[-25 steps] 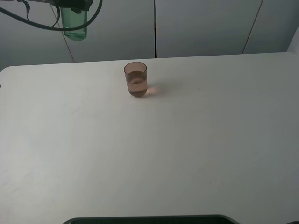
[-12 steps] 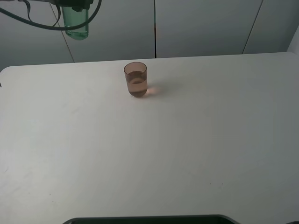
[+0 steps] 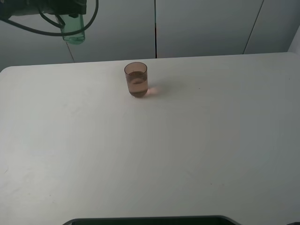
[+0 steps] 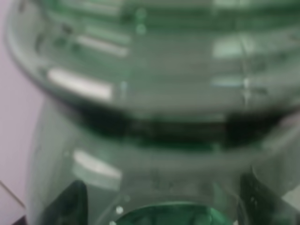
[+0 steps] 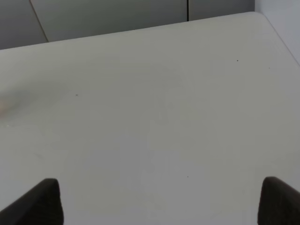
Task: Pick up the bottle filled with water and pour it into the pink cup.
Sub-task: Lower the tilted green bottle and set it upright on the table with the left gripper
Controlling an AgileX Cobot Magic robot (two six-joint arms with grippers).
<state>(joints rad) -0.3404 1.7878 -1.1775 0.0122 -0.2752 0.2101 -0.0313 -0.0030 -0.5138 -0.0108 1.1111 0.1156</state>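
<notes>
The green-tinted bottle [image 3: 75,33] hangs high above the table's far left, held by my left gripper [image 3: 69,10]; only its lower part shows below the gripper. In the left wrist view the bottle [image 4: 154,93] fills the picture, blurred, with a dark fingertip [image 4: 68,206] on each side of it. The pink cup [image 3: 136,79] stands upright on the white table [image 3: 150,154] at the far middle, to the right of and below the bottle, with liquid in its lower half. My right gripper [image 5: 161,204] is open and empty over bare table.
A grey panelled wall [image 3: 201,28] rises behind the table's far edge. A dark edge [image 3: 150,220] runs along the table's near side. The right wrist view shows the table's far right corner [image 5: 255,16].
The left gripper has moved the bottle slightly left and tilted it; more of the gripper now shows and covers the bottle's top. The cup has not moved.
</notes>
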